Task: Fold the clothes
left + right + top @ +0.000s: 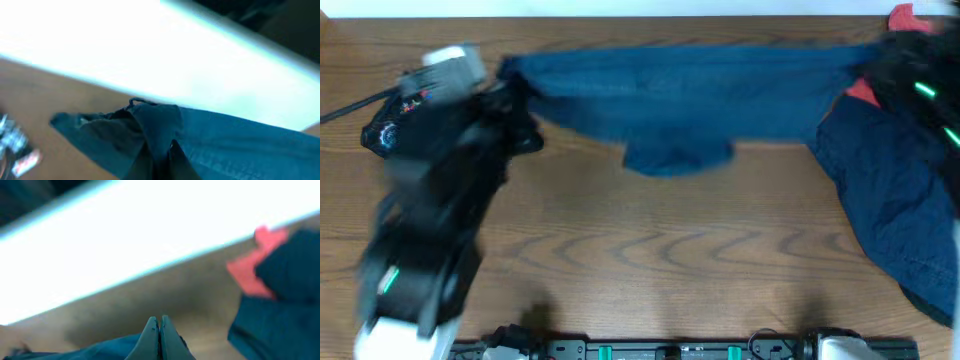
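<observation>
A dark blue garment (pixel 690 85) is held stretched in a long band across the far side of the wooden table (pixel 650 260), with a small flap hanging at its middle. My left gripper (pixel 515 90) is shut on its left end; the left wrist view shows the jaws (pixel 160 155) pinching a bunched fold of the blue cloth (pixel 240 140). My right gripper (pixel 880 65) is at the garment's right end. In the right wrist view its jaws (pixel 160 325) are pressed together, with the blue cloth (pixel 100 347) running off to the lower left. Both arms look blurred.
A second heap of dark blue clothes (pixel 890 200) lies at the right edge, also in the right wrist view (pixel 280 325). A red cloth (pixel 905 18) shows beside it, and in the right wrist view (pixel 255 265). A black cable (pixel 350 108) runs at far left.
</observation>
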You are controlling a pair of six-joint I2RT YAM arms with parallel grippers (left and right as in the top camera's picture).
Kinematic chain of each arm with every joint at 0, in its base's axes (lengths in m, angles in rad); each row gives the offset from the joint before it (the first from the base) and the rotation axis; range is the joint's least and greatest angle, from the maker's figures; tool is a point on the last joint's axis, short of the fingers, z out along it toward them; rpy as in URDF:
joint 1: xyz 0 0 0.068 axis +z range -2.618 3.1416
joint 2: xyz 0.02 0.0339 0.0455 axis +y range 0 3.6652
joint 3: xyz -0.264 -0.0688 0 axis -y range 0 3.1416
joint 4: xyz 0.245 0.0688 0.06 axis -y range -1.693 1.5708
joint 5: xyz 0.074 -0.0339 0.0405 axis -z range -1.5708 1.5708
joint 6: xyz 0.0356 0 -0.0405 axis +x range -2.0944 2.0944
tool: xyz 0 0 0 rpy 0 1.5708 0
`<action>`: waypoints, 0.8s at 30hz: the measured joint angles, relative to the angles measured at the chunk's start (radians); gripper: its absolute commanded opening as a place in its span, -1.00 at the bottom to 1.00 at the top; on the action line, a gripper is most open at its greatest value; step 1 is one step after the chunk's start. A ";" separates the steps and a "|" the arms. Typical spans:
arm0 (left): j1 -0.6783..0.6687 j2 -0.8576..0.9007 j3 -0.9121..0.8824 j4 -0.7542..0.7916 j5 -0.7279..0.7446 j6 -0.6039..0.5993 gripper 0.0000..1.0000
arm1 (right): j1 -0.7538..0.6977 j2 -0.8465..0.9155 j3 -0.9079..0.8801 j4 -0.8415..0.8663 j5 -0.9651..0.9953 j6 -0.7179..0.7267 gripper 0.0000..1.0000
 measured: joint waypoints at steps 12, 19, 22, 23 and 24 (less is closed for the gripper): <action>-0.007 -0.154 0.084 -0.041 0.135 0.018 -0.88 | -0.081 -0.204 0.126 -0.035 0.022 -0.032 -0.98; -0.007 0.069 0.084 -0.029 0.135 0.021 -0.88 | -0.082 -0.045 0.126 -0.074 0.034 -0.039 -0.98; -0.007 0.238 0.084 0.106 0.126 0.037 -0.88 | -0.085 0.096 0.126 -0.027 0.032 -0.043 -0.98; -0.007 0.294 0.082 0.177 0.121 0.046 -0.88 | -0.086 0.148 0.126 0.004 0.029 -0.043 -0.98; -0.007 0.346 0.082 0.246 0.116 0.055 -0.88 | -0.088 0.206 0.124 0.047 0.028 -0.043 -0.98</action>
